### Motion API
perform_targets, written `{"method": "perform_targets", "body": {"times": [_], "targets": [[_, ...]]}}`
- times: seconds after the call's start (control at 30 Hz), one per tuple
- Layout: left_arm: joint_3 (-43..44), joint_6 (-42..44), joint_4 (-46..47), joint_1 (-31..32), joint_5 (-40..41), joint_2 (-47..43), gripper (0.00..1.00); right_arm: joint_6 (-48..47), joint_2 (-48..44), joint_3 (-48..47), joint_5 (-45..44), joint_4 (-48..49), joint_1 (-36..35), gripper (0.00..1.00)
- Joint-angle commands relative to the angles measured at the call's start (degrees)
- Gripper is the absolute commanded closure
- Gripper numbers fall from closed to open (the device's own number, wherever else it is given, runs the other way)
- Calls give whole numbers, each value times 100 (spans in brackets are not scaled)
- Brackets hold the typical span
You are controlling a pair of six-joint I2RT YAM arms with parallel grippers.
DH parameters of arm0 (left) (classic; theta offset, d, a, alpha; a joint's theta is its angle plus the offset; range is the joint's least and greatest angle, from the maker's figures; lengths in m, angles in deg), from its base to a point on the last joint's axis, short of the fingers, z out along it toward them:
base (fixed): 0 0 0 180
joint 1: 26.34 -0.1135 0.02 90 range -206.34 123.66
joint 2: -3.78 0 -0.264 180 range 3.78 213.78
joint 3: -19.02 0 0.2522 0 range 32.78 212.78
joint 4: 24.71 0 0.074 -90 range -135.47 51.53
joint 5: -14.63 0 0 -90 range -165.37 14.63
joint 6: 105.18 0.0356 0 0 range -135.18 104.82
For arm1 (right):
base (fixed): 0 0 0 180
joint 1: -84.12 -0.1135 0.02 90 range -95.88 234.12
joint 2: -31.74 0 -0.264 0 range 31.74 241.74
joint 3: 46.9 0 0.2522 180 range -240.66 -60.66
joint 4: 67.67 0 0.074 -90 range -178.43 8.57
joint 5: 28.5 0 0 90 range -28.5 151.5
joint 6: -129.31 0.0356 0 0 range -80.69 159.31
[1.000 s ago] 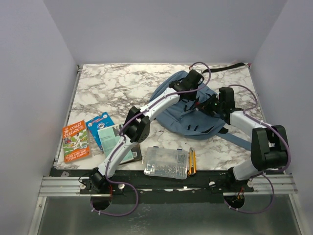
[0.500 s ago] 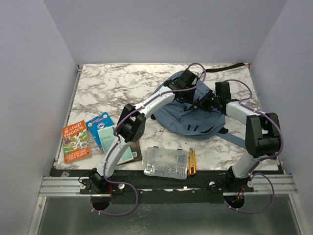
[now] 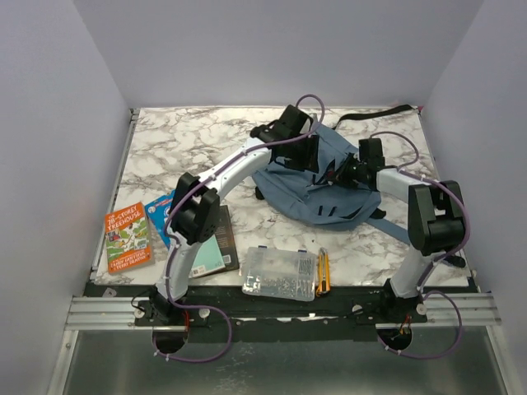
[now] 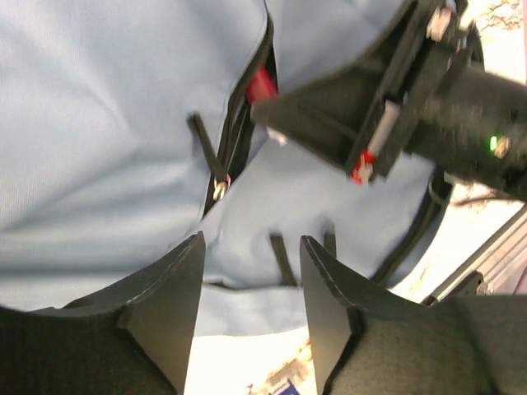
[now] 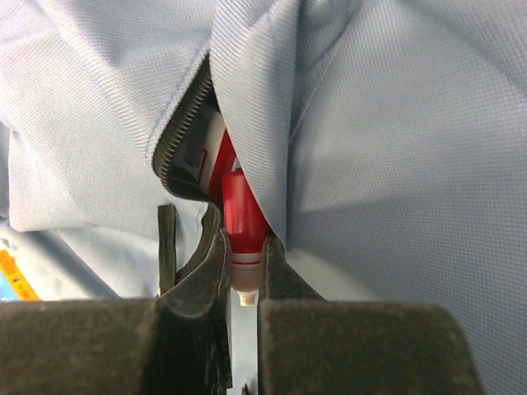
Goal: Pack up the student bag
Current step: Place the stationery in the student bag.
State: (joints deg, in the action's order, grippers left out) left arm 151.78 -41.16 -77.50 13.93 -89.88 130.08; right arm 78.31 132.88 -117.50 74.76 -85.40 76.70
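- Marble-patterned tabletop (image 3: 189, 140) between pale walls carries the student bag (image 3: 321, 202), a large rounded dusty blue-grey fabric backpack lying directly beneath both grippers.
- The right gripper (image 5: 240, 267) is clamped on a slim red plastic stick (image 5: 239, 210) with a white band. The stick's far end pokes into the dark zip opening (image 5: 185, 123) just ahead of the fingertips.
- The left gripper (image 4: 247, 280) stands open with nothing between its fingers, hovering over the fabric. A black zip pull (image 4: 206, 144) lies just beyond its tips, and the right gripper is close ahead of it.
- Nothing holds the mouth apart (a fabric flap folds over the stick on one side), so the opening may sag. A push could then catch on the zip teeth instead of sliding in.
- The held end sits outside the opening. If it is let go too soon, the stick could tip back out onto the bag or the table.
- The two grippers are near each other, so a careless sideways move by either one risks a knock that shifts the bag.
- An orange paperback book (image 3: 128, 239) and a clear plastic box (image 3: 280, 274) lie well behind both grippers, near the arm bases, so packing looks far from finished.
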Motion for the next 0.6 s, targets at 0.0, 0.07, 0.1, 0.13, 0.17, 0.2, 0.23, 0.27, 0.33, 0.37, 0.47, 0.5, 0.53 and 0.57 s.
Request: {"method": "perform_targets", "body": {"times": [0.0,0.07,0.1,0.13,0.17,0.2,0.23,0.27,0.33,0.37,0.47,0.5,0.53,0.57], "targets": [[-744,-35,-53,-54,-494,-846,44,-1097,504,-618,-15,212,30,99],[-1147,-8,2,-49,-527,-1172,43,-1588,523,-708,164,305,31,99],[-1323,-25,53,-55,-547,-1312,42,-1773,506,-702,247,343,26,99],[-1521,-46,119,-57,-604,-1480,42,-1978,495,-683,399,583,29,99],[-1656,-56,172,-61,-696,-1605,42,-2125,503,-681,539,684,24,99],[-1784,-65,206,-56,-763,-1738,42,-2253,516,-688,585,766,18,98],[-1885,-74,222,-51,-804,-1845,42,-2343,541,-688,663,905,4,95],[-2004,-83,251,-53,-834,-1977,42,-2463,592,-732,802,948,4,93],[-2256,-104,348,-51,-897,-2215,42,-2666,716,-946,934,907,-28,88],[-2380,-122,396,-52,-920,-2351,42,-2767,751,-1025,1097,948,-44,87],[-2757,-183,563,-56,-998,-2669,42,-2971,854,-1119,1348,1267,-121,79],[-2940,-201,659,-55,-1003,-2807,42,-3025,924,-1178,1419,1369,-139,79],[-3101,-227,742,-58,-978,-2928,42,-3094,986,-1258,1479,1380,-158,78],[-3292,-253,846,-64,-959,-3069,42,-3135,1056,-1321,1539,1446,-177,76]]}}
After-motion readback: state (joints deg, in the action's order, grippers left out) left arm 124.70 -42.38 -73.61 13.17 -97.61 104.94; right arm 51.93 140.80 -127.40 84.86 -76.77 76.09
